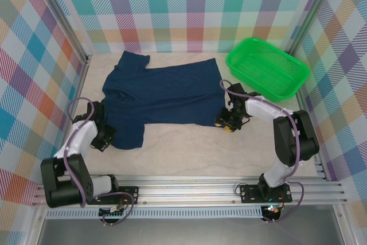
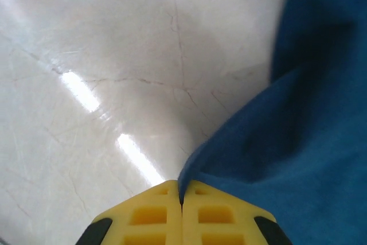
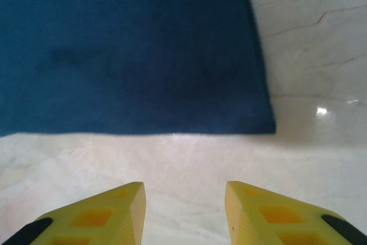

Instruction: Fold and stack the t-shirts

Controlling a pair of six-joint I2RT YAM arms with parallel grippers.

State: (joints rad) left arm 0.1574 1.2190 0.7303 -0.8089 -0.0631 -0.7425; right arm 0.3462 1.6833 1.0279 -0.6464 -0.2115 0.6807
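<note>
A dark navy t-shirt [image 1: 163, 93] lies spread flat across the middle of the table, with no print showing. My left gripper [image 1: 105, 136] sits at the shirt's near-left sleeve. In the left wrist view its yellow fingers [image 2: 155, 213] are pressed together, and a fold of the blue t-shirt [image 2: 298, 142] is pinched in the seam of the left gripper [image 2: 181, 192]. My right gripper [image 1: 227, 122] hovers at the shirt's near-right corner. The right gripper [image 3: 183, 194] is open over bare table, a short way back from the t-shirt's [image 3: 132, 50] straight edge and corner.
A green plastic basket [image 1: 267, 67] stands at the back right, close behind the right arm. Plaid walls enclose the pale table [image 1: 189, 153] on the left, back and right. Bare table runs along the front between the two arms.
</note>
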